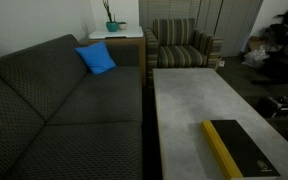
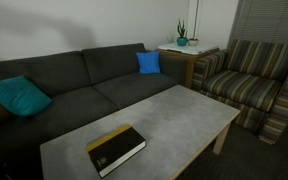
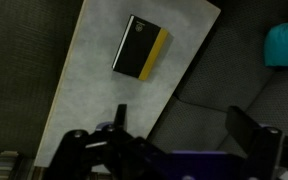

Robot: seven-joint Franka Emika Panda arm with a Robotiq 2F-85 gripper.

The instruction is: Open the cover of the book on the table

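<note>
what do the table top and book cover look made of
The table top looks like concrete or a concrete-look laminate: pale grey, mottled, matte. The cover of the book seems smooth black board, yellow at the spine; exact material unclear.

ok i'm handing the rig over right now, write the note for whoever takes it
The pincer is open and empty, held well above the table, touching nothing.
The book lies flat and closed near one end of the table, with the black cover facing up and the yellow spine along one long edge.
Done: nothing yet; the cover is not lifted.
Left: come down to the book, catch the cover's free edge opposite the spine, and swing it open.
</note>
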